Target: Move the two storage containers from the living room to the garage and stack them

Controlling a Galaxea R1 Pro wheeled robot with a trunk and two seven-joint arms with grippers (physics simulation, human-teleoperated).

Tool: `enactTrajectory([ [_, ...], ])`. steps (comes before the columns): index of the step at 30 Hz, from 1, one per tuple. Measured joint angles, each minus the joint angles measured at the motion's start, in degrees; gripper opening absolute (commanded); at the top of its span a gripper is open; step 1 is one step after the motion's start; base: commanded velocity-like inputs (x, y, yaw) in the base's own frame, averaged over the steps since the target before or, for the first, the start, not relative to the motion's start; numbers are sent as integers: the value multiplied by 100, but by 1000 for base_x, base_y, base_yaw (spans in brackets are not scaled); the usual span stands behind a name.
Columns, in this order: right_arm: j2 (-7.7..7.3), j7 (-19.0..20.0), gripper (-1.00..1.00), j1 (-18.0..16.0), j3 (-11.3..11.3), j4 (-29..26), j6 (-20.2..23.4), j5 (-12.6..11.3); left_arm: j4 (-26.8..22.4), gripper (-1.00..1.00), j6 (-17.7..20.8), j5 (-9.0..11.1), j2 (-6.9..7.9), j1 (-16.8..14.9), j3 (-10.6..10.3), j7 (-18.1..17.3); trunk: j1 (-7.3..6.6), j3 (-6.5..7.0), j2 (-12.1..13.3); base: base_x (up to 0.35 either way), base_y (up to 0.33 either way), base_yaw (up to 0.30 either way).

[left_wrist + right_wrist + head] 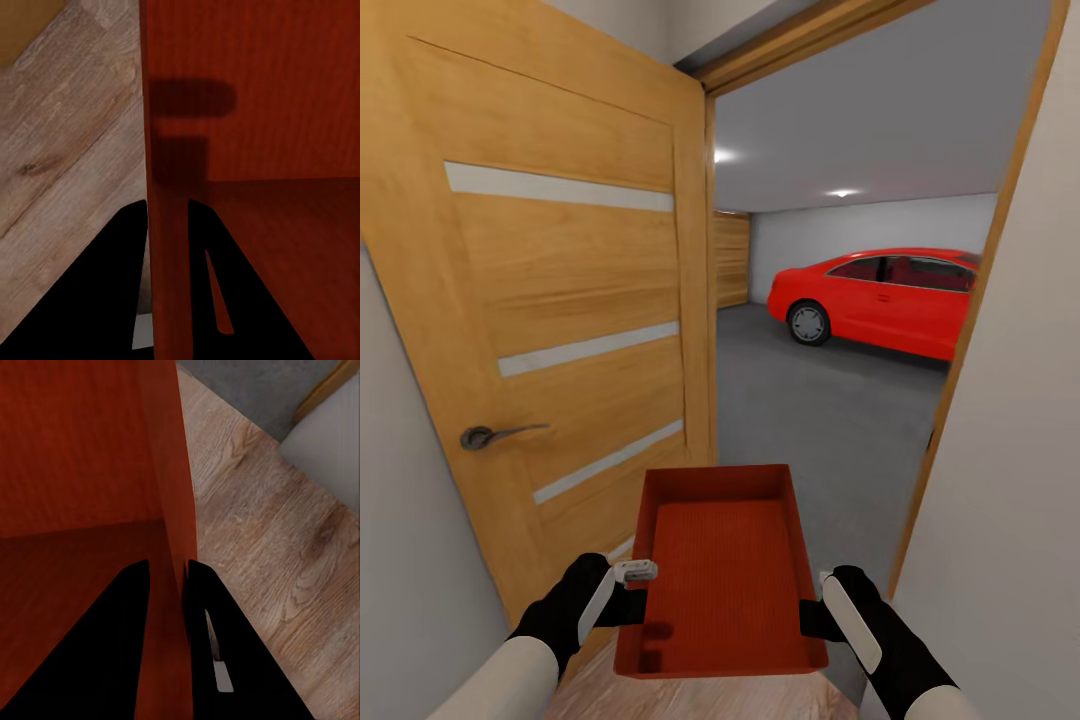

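1. We carry the bin (722,575) between us: left gripper (632,600) clenched on its left wall, right gripper (812,618) on its right wall.
2. Its long axis points ahead, through the doorway (840,300) to the garage floor (810,400).

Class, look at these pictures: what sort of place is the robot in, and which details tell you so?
Probably a house doorway opening into a garage: an open wooden door, a red car parked on grey concrete floor, and wood plank flooring underfoot.

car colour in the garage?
Red. The car is parked on the grey garage floor beyond the open door; head view shows it best.
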Motion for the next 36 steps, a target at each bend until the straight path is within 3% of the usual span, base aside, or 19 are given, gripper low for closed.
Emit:
enactTrajectory([
  [13, 1, 0, -100, 0, -2, -1, 2, 3, 1, -100, -3, 0, 0, 0, 0, -2, 1, 0, 0, 106, 198, -20],
  [36, 0, 0, -100, 1, -3, -3, 4, 4, 3, -100, -5, 0, 0, 0, 0, -3, 1, 0, 0, 1, 2, -262],
])
